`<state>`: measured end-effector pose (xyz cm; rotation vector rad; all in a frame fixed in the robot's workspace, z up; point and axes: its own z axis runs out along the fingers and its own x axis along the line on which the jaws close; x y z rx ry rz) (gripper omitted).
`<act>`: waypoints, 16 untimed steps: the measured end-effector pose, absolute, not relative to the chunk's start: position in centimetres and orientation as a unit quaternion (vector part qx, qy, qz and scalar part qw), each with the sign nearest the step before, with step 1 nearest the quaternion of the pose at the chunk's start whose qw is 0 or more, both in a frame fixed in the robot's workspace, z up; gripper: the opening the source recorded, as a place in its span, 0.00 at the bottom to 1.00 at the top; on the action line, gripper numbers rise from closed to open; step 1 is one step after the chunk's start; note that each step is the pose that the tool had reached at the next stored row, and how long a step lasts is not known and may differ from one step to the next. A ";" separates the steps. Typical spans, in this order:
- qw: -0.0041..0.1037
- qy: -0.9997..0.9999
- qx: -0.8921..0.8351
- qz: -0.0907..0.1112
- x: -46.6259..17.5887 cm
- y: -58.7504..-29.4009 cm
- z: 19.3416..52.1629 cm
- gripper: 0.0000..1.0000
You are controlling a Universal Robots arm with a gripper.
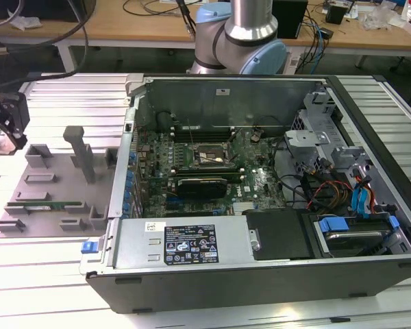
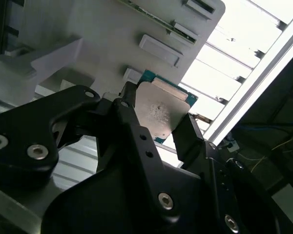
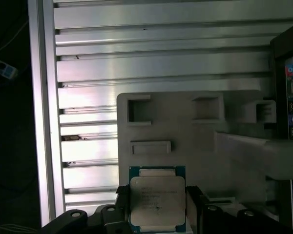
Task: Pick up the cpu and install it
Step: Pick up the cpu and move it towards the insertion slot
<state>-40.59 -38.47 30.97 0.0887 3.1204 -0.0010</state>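
- The cpu point(image 3: 157, 200) is clamped between the fingers point(image 2: 188, 139) of the gripper point(image 2: 158, 111). The jaws are closed on two opposite edges of the chip, and its metal top plate faces the cameras in both wrist views.
- The chip is near-square, so we find no long axis to work from. Its green rim shows along the free edges in both wrist views.
- We locate the held cpu over the fixture tray point(image 1: 51, 185), near the tray edge that faces away from the computer case point(image 1: 226, 284). In the second wrist view it appears lifted clear of the tray surface, but we cannot confirm the gap.
- Governing relation: the open socket point(image 1: 207, 156) lies on the board inside the case, well apart from the gripper toward the exterior view's right. The rest of the tray and the case's side wall lie between the two.
- Two arms serve this rig: the one at the exterior view's far left holds the cpu, and the other stands behind the case.
- The tray rests on the slatted table point(image 1: 75, 96), just beside the case. A memory stick point(image 1: 55, 203) lies in a slot near the tray edge closest to the exterior camera.
- Writing: in the first wrist view the top plate carries several faint printed lines, which we cannot read. A black label point(image 1: 192, 245) with white marks sits on the metal housing along the case's near edge, and we do not transcribe it.
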 end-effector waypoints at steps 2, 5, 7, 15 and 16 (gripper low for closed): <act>0.010 1.000 0.028 -0.001 -40.6 -38.4 31.6 0.55; 0.010 1.000 0.028 -0.001 -40.6 -38.4 32.4 0.55; 0.010 1.000 0.028 -0.001 -40.6 -38.3 33.3 0.55; 0.010 1.000 0.028 -0.003 -40.6 -37.9 37.0 0.55; 0.010 1.000 0.028 -0.003 -40.6 -37.9 37.4 0.55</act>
